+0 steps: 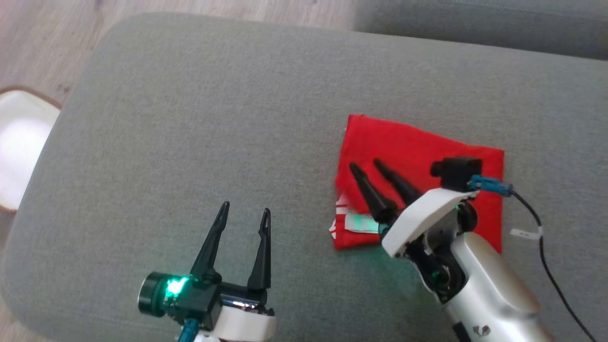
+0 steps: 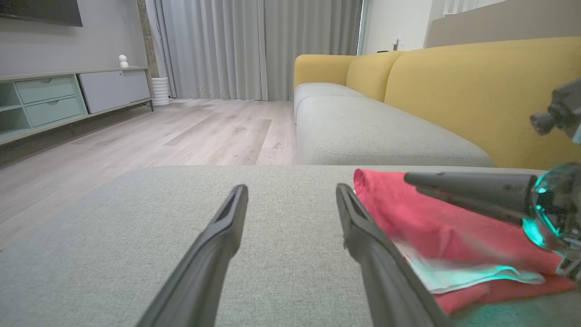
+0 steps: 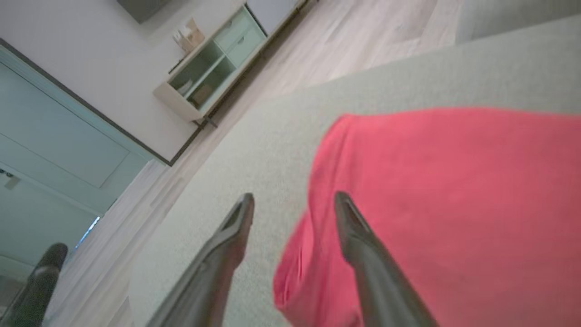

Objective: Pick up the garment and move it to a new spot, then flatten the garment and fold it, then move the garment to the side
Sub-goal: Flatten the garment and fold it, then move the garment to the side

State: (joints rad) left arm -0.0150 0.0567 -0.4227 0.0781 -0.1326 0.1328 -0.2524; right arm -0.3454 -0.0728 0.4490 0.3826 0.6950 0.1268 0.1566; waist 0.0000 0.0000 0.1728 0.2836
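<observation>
Garment [image 1: 418, 142] partly hidden behind right forearm [image 1: 494, 285], pale round object [image 1: 19, 147] cut off at left edge

One red folded cloth garment [image 1: 418, 147] lies at the right. There are two black long-fingered grippers, the left gripper [image 1: 246, 207] and the right gripper [image 1: 365, 164], with four fingers in all. Two grey fabric seat cushions show, a near one [image 1: 190, 118] and a far one [image 1: 475, 23]. One white table with a wooden rim [image 1: 21, 147] stands at the left.
</observation>
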